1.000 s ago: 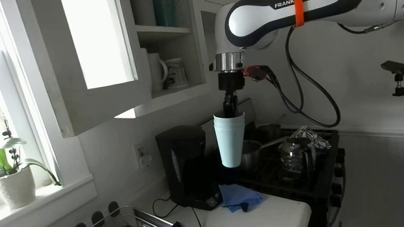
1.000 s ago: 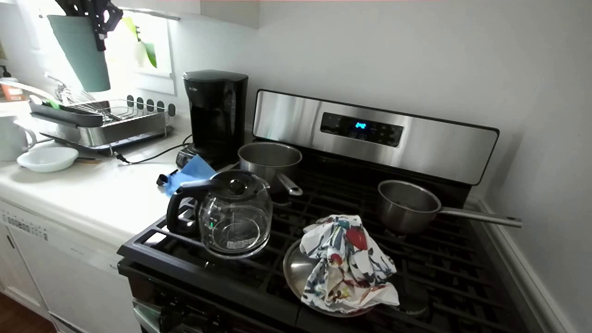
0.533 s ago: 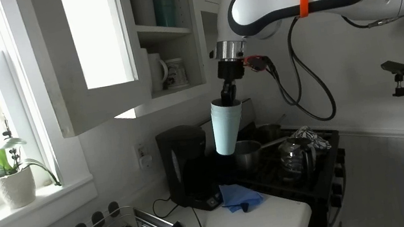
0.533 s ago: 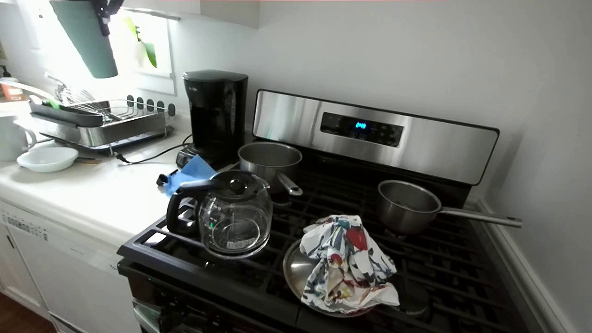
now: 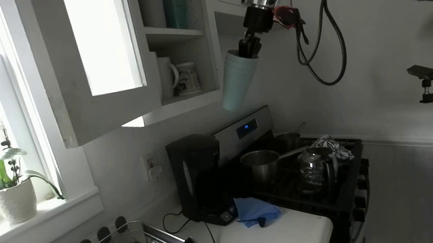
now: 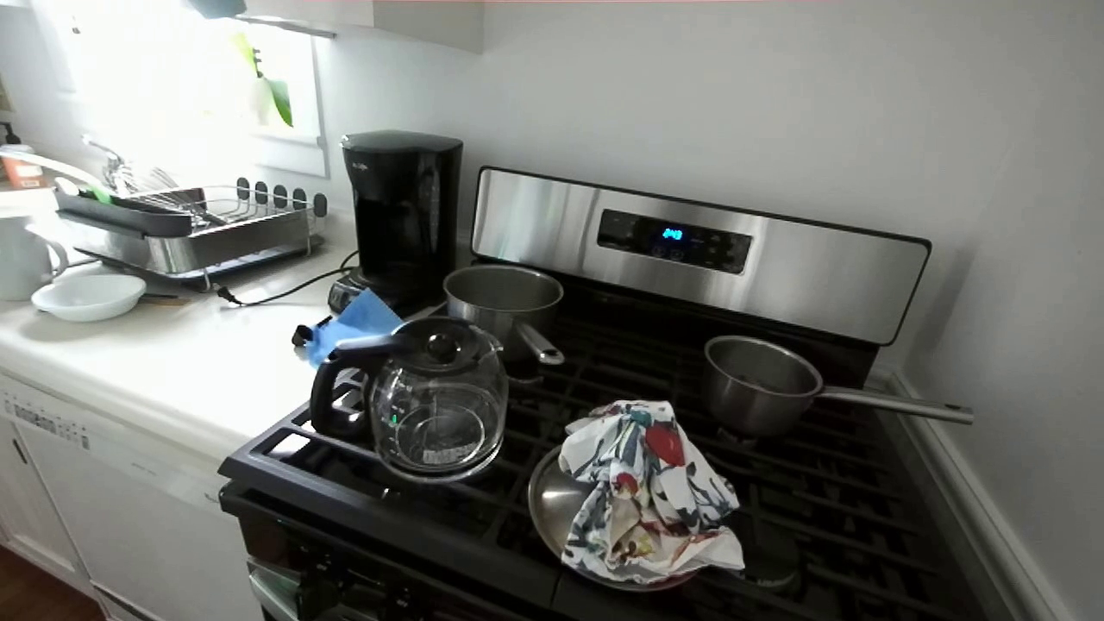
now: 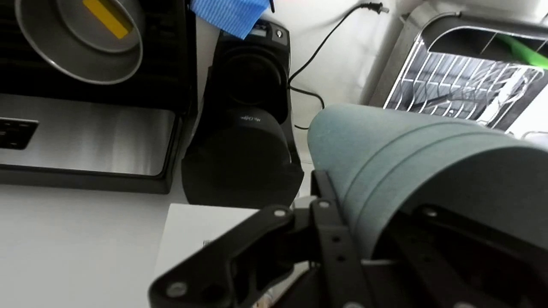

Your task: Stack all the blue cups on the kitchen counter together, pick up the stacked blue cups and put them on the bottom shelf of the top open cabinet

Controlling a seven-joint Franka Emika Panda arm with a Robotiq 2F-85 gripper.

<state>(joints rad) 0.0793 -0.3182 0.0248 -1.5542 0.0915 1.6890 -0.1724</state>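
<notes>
"Where is the stack of blue cups (image 5: 238, 78)?"

"In the air. It hangs near the open cabinet (image 5: 207, 11), higher than the coffee maker (image 5: 195, 159), not yet on the bottom shelf (image 5: 181, 99)."

"Held how?"

"By the wall at the mouth. The gripper (image 5: 249, 50) is drawn in on it, one finger (image 7: 336, 239) outside, the other inside, parted only by the thickness of the nested walls as far as I can tell; the inner tip is lost in shadow."

"Why there?"

"It leaves the base free to land first, I'd guess."

"And which way does it point?"

"Mouth up, back toward the gripper; base down and over to the cabinet side. The long axis leans, roughly in line with the gripper. To my mind it wants lifting and standing straighter before going in beside the patterned mug (image 5: 188, 79)."
</notes>
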